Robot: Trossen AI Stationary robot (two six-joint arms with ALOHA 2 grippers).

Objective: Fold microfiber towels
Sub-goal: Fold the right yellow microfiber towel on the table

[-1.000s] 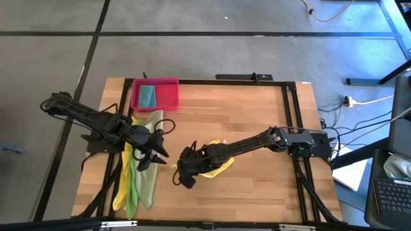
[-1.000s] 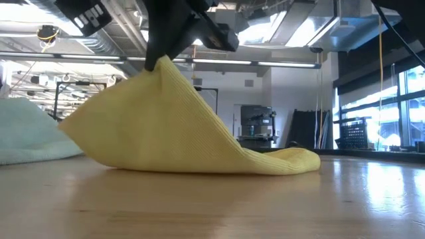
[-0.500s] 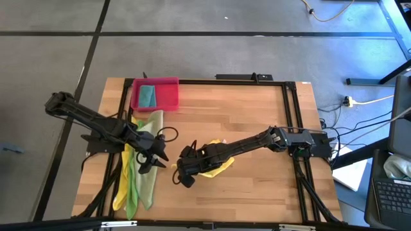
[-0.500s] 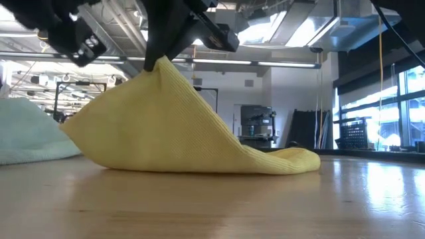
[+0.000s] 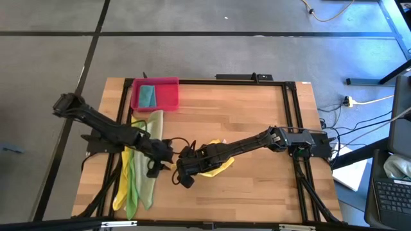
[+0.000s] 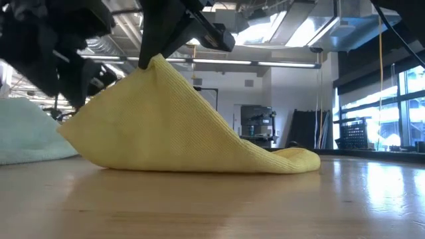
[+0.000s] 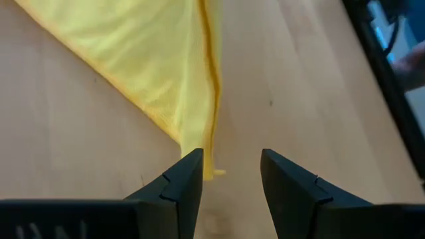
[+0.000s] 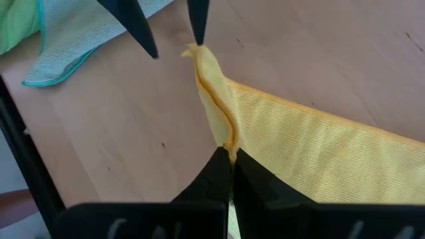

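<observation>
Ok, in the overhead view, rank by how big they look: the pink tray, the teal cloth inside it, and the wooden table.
1. Wooden table, by far.
2. Pink tray.
3. Teal cloth, lying within the tray.

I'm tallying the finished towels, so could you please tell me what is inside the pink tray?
A folded teal towel lies in the pink tray, on the side nearer the table's left edge. The tray floor beside it is bare; anything under the towel is hidden.
</observation>
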